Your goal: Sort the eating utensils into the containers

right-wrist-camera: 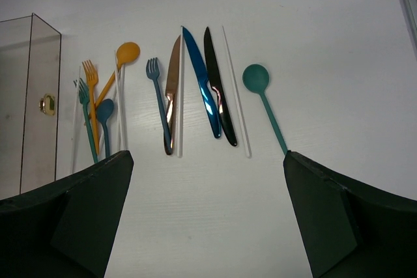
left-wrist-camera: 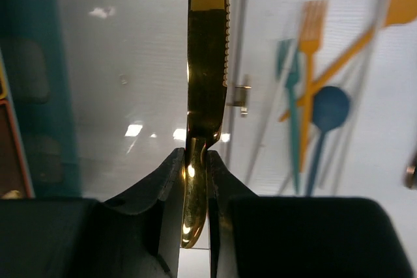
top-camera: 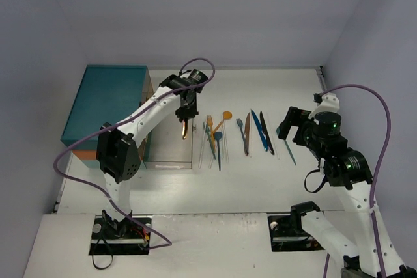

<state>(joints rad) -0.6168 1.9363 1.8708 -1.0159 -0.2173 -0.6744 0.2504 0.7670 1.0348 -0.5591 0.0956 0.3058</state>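
The left end effector clamps the gold knife; its blade hangs directly over the open clear drawer.

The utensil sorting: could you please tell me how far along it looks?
Early. Done: the clear drawer stands pulled out, with nothing visible in it. In hand: the left gripper pinches a golden knife above that drawer. Left: the row of utensils on the table, from the orange fork to the teal spoon, which the open right gripper overlooks.
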